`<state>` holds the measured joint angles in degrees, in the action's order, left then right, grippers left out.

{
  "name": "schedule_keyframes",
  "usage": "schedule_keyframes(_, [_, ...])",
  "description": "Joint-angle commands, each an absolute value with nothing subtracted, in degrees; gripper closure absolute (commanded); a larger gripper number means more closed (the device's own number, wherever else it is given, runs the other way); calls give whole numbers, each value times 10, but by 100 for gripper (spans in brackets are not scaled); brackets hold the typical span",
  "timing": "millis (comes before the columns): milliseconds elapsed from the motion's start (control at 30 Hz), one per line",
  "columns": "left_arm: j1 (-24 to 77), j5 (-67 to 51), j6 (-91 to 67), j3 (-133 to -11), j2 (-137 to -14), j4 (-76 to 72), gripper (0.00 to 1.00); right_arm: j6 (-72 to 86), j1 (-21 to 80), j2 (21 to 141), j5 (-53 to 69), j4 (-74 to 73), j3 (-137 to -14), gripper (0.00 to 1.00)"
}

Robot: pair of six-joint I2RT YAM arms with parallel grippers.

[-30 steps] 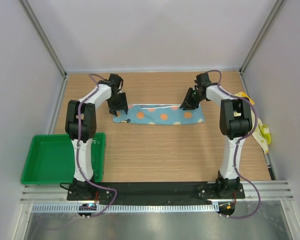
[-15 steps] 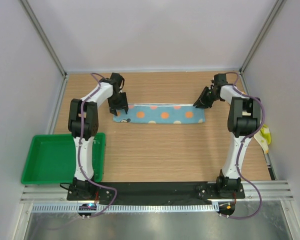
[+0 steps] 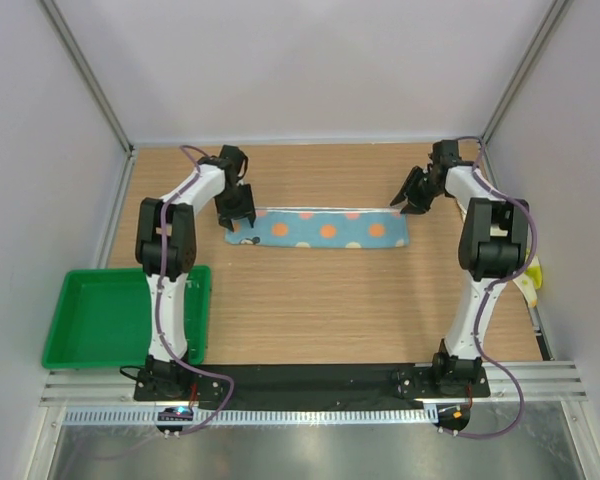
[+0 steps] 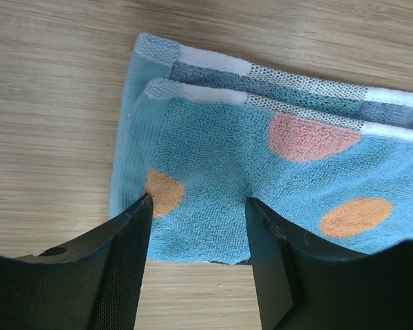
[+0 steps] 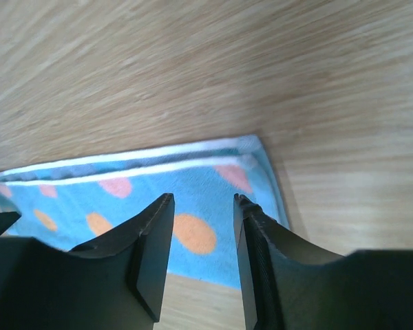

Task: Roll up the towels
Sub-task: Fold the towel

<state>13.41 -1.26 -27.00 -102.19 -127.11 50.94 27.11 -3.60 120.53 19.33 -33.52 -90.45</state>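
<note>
We see the blue dotted towel (image 3: 320,229) folded into a long strip on the far part of the worktop (image 3: 320,310). The left hand (image 4: 198,203) stands over its left end, fingers spread wide, gripping nothing. The right hand (image 5: 204,199) hovers near its right end, likewise spread and empty. The yellow towel (image 3: 530,272) lies at the right edge.

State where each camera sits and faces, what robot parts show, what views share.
Top external: above and behind the arms, looking down on table, both arms, blue towel, tray.
Left wrist: on left arm, looking past left gripper at the towel's left end.
Right wrist: on right arm, past right gripper at its right end.
Shared: the towel, in all three.
</note>
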Motion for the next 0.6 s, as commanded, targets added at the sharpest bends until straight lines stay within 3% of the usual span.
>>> schedule_keyframes(0, [128, -11, -270, -1044, -1215, 507, 43, 279, -32, 1088, 173, -351, -917, 53])
schedule_keyframes(167, [136, -13, -281, -1008, -1148, 483, 43, 298, 22, 991, 189, -315, -805, 55])
schedule_keyframes(400, [142, -18, -304, -902, -1079, 447, 44, 323, 51, 1007, 282, -265, -695, 98])
schedule_keyframes(567, [142, -18, -304, -850, -1078, 432, 46, 312, 47, 1022, 272, -258, -672, 99])
